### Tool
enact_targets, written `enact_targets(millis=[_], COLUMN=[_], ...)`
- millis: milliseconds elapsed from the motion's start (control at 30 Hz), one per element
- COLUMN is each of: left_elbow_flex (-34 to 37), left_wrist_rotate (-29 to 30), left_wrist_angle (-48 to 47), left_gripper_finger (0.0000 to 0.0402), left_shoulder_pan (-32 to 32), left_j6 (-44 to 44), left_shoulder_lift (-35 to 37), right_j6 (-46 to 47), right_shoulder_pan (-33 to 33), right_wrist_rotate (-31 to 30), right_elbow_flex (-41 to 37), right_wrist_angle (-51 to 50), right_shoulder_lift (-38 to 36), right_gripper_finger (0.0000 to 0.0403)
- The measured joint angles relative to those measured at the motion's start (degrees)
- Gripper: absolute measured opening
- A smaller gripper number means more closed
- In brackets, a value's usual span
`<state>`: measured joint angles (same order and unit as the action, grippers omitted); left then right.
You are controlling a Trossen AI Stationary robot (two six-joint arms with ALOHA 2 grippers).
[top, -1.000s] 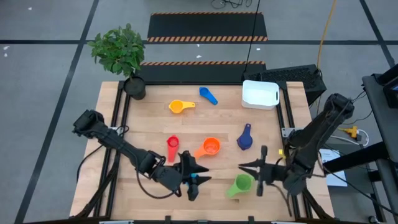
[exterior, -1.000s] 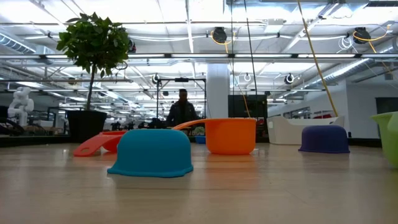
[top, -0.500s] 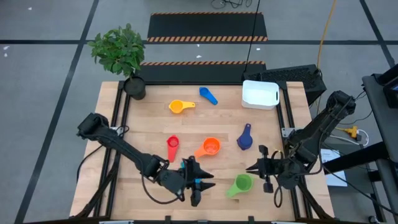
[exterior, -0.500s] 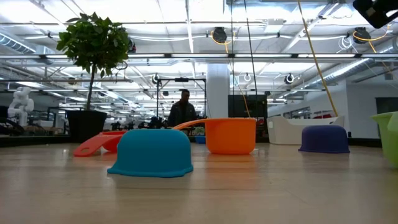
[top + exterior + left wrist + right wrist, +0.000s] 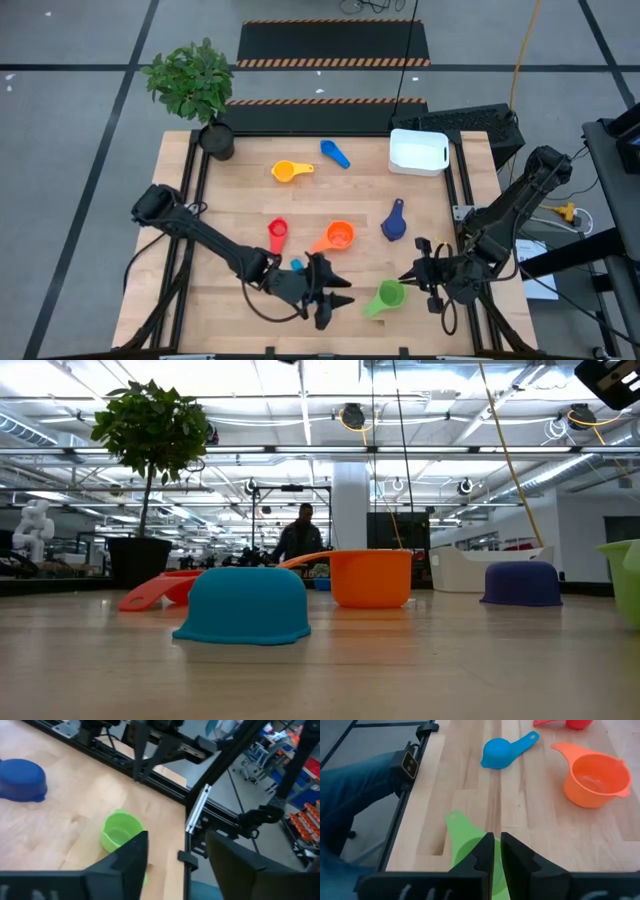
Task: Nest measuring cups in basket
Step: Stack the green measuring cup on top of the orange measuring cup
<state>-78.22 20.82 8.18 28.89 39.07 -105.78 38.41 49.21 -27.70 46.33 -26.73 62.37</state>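
Cups lay scattered over the pale wooden worktop, none of them inside the small white rectangular plastic basket, which sat at the far right corner. Taking that basket as the mark: the small mid-blue plastic cup lay just to its left, and the yellow plastic cup further left again. The navy plastic cup rested mouth-down nearer the front, almost straight below the basket. The orange plastic cup stood upright further front and left, with the red plastic cup beside it. The light-blue plastic cup sat upside down, mostly hidden from above by the left arm. The green plastic cup stood upright at the front edge, well apart from the basket.

The left tool hovered just left of the green cup, its two dark fingers spread apart and holding nothing. The right tool hung just right of the same cup, its fingers pressed together and empty.

A potted green plant stood at the far left corner. A person was visible in the room beyond.
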Motion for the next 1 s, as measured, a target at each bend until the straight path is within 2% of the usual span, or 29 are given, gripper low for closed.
enact_targets(millis=[167, 300, 467, 767, 1000], left_elbow_flex=[0.0, -0.7, -7.1, -21.3, -23.3], left_wrist_rotate=[0.2, 0.1, -3.6, -11.8, -14.3], left_wrist_angle=[-0.2, -0.1, -1.7, -13.9, -16.9], left_gripper_finger=[0.0284, 0.0315, 0.0321, 0.0321, 0.0321], left_shoulder_pan=[0.1, -0.1, -1.3, -3.9, -4.8], left_j6=[1.5, 2.5, 1.0, 1.3, 2.0], left_shoulder_lift=[0.0, -2.0, -7.7, -18.9, -21.0], right_j6=[0.0, -0.5, -0.6, -0.1, -0.1], right_shoulder_pan=[0.0, 0.0, 0.0, 0.0, 0.0], right_wrist_rotate=[0.1, 0.2, 0.2, 1.0, 2.2], right_elbow_flex=[0.0, 0.0, 0.0, 0.0, 0.0], right_wrist_angle=[-0.2, -0.2, -0.7, -1.3, -1.5], right_shoulder_lift=[0.0, 0.0, 0.0, 0.0, 0.0], right_gripper_finger=[0.0025, 0.0025, 0.0025, 0.0025, 0.0025])
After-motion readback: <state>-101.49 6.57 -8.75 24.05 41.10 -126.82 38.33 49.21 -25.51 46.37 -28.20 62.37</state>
